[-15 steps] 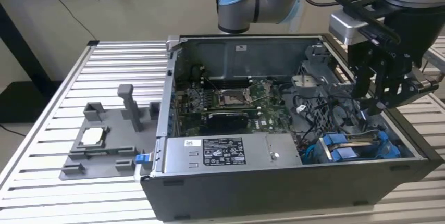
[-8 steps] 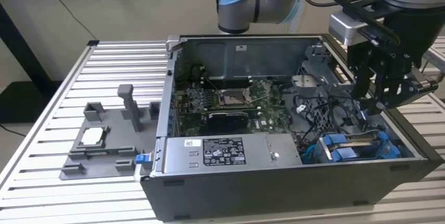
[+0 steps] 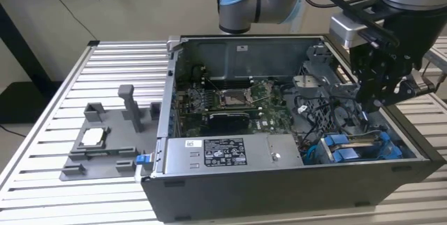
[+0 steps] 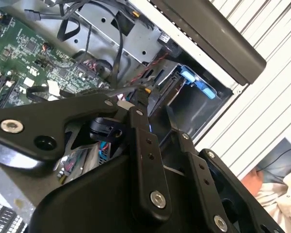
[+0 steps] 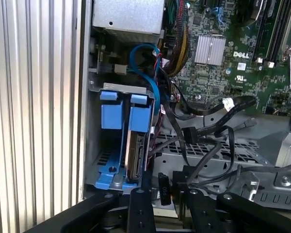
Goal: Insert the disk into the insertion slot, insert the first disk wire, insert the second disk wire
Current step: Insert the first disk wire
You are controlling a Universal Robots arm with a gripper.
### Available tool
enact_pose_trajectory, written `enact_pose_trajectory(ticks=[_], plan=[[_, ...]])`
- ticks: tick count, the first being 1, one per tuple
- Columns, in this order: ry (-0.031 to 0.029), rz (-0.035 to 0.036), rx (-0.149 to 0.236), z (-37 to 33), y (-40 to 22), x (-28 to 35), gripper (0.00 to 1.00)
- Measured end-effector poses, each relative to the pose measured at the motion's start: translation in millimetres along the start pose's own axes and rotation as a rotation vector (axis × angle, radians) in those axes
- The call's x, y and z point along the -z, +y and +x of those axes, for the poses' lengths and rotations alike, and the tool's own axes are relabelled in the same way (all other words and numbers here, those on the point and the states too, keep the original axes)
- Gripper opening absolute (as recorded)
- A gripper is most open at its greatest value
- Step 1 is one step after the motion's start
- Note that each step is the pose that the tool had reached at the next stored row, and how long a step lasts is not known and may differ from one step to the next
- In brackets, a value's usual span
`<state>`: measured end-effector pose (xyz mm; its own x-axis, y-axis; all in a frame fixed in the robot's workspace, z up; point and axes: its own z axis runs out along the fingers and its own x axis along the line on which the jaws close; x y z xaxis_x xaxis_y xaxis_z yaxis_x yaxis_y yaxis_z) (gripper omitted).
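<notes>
Disk sits in slot — part-shut fingers just beside.

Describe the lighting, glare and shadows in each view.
Exterior view: even, soft light; the computer case interior lies in shade. First wrist view: the slatted table glares bright, while the disk sits in shadow. Second wrist view: the table's slats wash out pale; the drive cage is dark inside.

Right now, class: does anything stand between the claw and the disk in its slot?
Nothing visible blocks it. In the first wrist view the claw sits close to the edge of the disk, which stands in the slot. Loose black wires lie beside that path, not across it.
</notes>
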<state>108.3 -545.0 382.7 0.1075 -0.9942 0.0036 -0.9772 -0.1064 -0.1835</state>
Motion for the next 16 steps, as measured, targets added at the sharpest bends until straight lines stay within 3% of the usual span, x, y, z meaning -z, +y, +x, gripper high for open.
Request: enact_pose_trajectory(ticks=[6,7,16], plan=[[0.0006,0.0033,0.0,-0.6,0.2,-1.1,0.29],[0.0005,0.0032,0.0,-0.6,0.1,-1.1,0.22],[0.0009,0.0028,0.0,-0.7,0.1,-1.1,0.19]])
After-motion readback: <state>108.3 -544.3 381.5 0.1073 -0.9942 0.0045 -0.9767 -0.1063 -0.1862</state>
